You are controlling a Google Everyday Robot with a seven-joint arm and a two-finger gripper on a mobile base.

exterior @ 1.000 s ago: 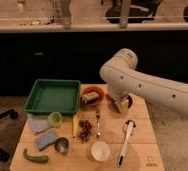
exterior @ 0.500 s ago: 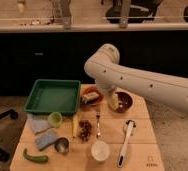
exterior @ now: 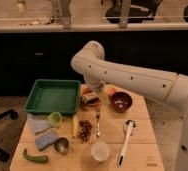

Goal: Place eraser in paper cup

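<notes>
The gripper (exterior: pixel 94 91) is hanging at frame centre, well above the eraser (exterior: pixel 90 99), which is lying right of the green tray (exterior: pixel 52 96). Whether the gripper is open cannot be told. The pickup step is seemingly proceeding. The next move is calling for a firm grasp, then carriage to the paper cup (exterior: pixel 100 150) at lower centre.

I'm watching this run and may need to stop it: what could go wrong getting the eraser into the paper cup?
The gripper hangs high over the eraser, which lies between the green tray and the brown bowl; it might bump either. The paper cup stands near the front edge of the table beside the white brush; an off-centre drop could tip it or miss.
</notes>
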